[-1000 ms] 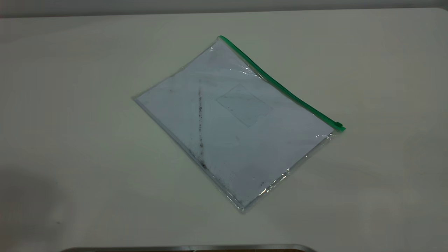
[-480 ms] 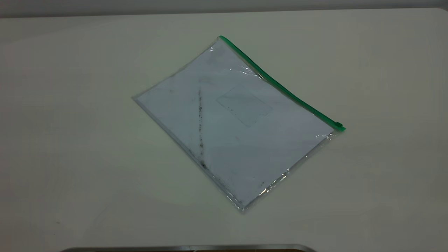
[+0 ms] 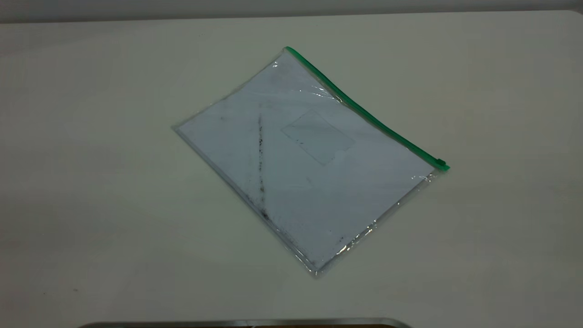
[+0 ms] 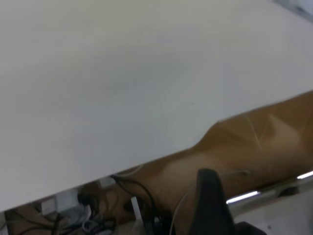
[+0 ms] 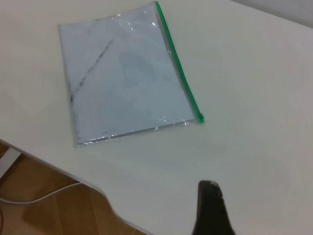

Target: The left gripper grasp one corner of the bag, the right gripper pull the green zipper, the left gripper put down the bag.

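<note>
Bag [image 3: 305,159] time, and it lies flat on the white table [image 3: 91,182], right in the middle of the outside picture, turned like a diamond. Its near corner points down toward the bottom of that picture. A dark smudge line [image 3: 261,168] runs up its left half. A small clear pocket [image 3: 318,136] sits in the middle of it. Farther back, the green zipper [image 3: 364,111] runs along the upper right edge, from the top corner down to the right corner. The little green slider [image 3: 440,162] sits at that right end.

Nothing touches the bag. My arms do not show in the outside picture.

My right claw [image 5: 211,210] shows only one dark finger, low in its own camera, well apart from the bag [image 5: 122,73]. My left claw [image 4: 210,205] also shows one dark finger, out past the table edge [image 4: 161,156], over brown floor and cables [image 4: 132,188]. I cannot tell if either claw is wide or narrow.
</note>
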